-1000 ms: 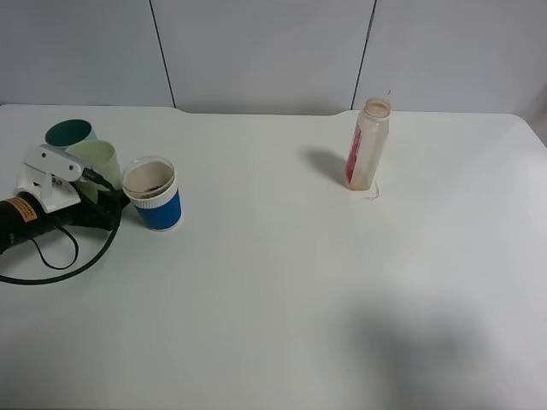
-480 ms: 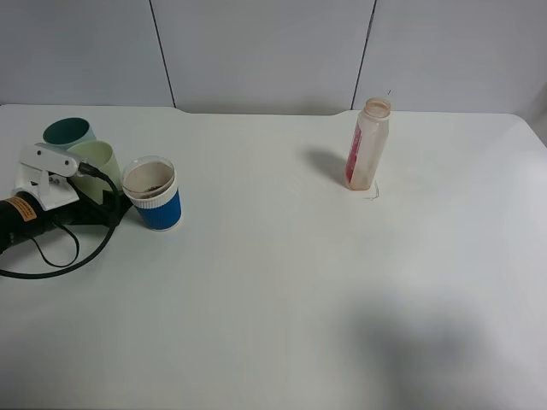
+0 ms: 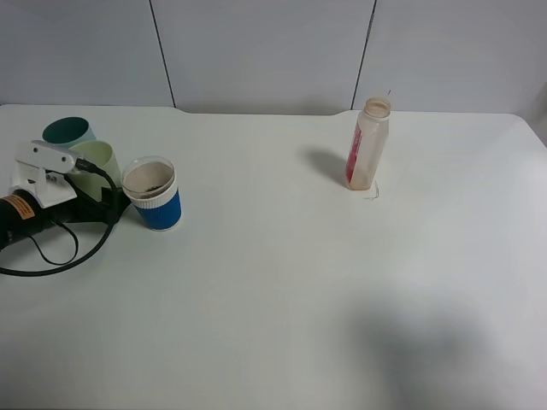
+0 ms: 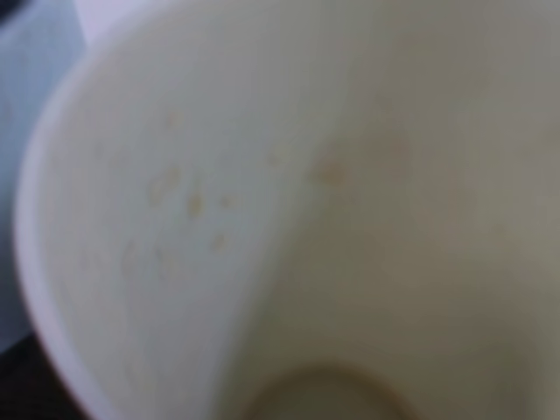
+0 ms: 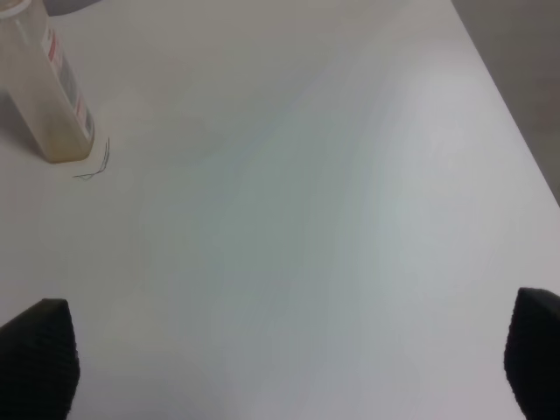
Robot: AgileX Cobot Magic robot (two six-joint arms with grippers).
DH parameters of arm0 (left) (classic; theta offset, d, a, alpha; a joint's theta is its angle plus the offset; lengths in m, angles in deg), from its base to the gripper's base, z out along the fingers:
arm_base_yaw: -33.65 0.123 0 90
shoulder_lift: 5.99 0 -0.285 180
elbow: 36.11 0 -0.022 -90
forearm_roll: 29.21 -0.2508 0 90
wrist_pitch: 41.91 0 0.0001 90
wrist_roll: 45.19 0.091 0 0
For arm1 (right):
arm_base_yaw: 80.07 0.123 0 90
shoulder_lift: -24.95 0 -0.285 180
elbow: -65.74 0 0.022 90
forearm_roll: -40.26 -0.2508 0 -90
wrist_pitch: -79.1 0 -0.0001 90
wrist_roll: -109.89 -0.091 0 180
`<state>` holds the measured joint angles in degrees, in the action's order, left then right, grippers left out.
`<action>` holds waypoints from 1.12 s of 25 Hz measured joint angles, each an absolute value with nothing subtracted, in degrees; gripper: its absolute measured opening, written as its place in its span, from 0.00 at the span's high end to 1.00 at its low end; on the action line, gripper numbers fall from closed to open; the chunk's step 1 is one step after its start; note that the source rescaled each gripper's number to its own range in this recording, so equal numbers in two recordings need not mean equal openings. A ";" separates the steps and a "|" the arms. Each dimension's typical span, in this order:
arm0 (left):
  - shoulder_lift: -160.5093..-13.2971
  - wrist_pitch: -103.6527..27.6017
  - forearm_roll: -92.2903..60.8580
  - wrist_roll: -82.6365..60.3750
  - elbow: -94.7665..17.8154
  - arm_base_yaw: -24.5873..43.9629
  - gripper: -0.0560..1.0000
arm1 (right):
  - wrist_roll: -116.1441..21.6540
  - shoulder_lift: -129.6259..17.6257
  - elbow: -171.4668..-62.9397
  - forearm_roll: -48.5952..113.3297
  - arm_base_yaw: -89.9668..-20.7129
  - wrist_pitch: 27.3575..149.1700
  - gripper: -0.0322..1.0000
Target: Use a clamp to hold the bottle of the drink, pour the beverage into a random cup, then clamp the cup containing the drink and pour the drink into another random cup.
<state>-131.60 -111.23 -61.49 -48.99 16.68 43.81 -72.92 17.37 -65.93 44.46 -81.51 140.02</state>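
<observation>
My left claw (image 3: 101, 198) grips the pale green cup (image 3: 96, 161) beside the blue cup (image 3: 152, 195); bottle (image 3: 368, 143) stands apart on the table (image 3: 282, 282), seemingly emptied. My right claw (image 5: 280, 363) hangs spread, idle.

Overhead view is evenly lit and pretty sharp, soft flat light, no harsh glare. The bottle (image 3: 370, 144) throws a faint shadow to its upper left on the counter (image 3: 282, 256), and there's a big blurry dark patch low on the right side. Left wrist view is totally out of focus, just the pale inside of a cup (image 4: 289, 210) filling the frame. Right wrist view is a bit soft, with a greenish sheen across the counter.
</observation>
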 joint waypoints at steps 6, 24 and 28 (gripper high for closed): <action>-129.35 -111.23 -61.16 -48.99 18.88 43.81 0.15 | -72.92 17.37 -65.93 44.46 -81.51 140.02 0.02; -119.46 -111.23 -59.68 -49.43 22.07 43.81 0.15 | -72.92 17.37 -65.93 44.46 -81.51 140.02 0.02; -117.32 -111.23 -59.37 -49.49 22.56 43.81 0.15 | -72.92 17.37 -65.93 44.46 -81.51 140.02 0.02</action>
